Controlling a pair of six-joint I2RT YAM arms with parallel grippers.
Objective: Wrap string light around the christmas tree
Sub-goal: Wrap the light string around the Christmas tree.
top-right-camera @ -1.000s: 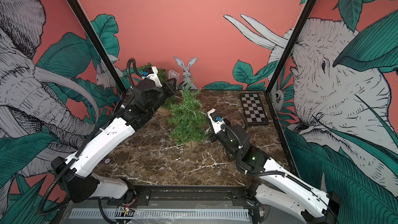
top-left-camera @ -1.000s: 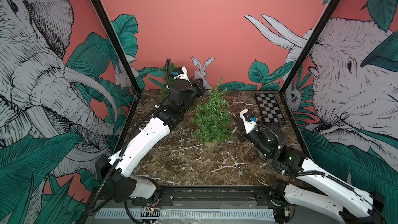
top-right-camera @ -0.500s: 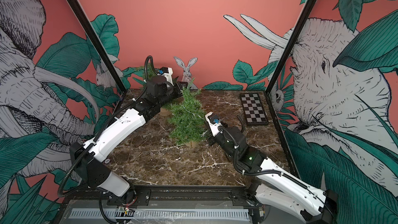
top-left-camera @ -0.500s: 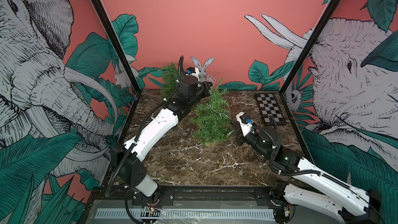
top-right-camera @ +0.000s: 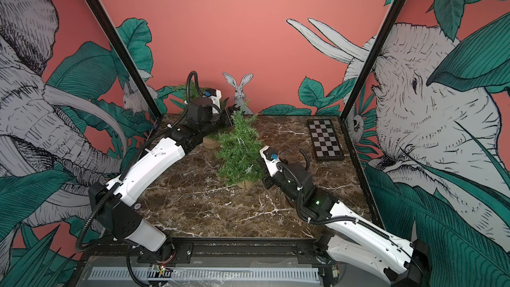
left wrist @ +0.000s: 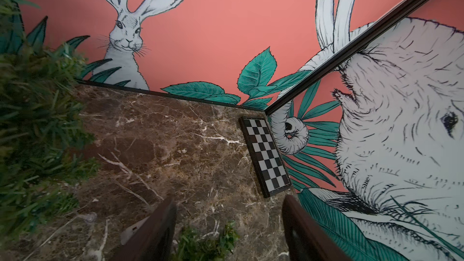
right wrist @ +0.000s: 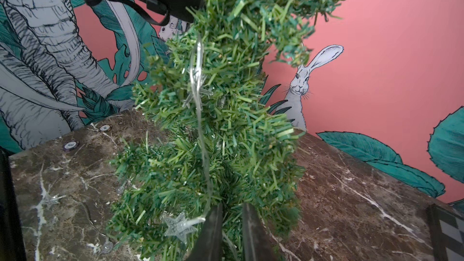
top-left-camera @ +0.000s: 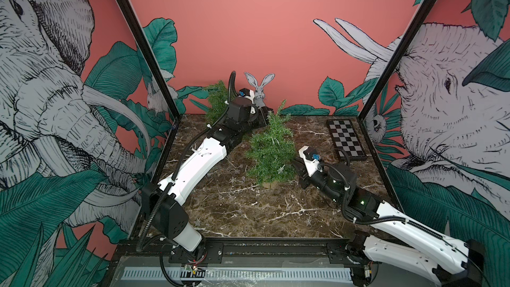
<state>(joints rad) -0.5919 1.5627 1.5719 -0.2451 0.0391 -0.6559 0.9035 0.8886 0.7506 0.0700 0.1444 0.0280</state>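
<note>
Glossy veined marble tabletop (top-left-camera: pixel 248 211), bristly plastic tree (top-left-camera: pixel 269 155), clear plastic string light (right wrist: pixel 179 227)

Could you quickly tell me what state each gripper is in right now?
Left gripper: open, holding nothing.
Right gripper: slightly open at the christmas tree, string light beside one finger.

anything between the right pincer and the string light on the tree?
Nothing visible. In the right wrist view the string light hangs down the christmas tree, and by a clear star its strand reaches the side of the right pincer. Jaws slightly apart, only needles between them.
</note>
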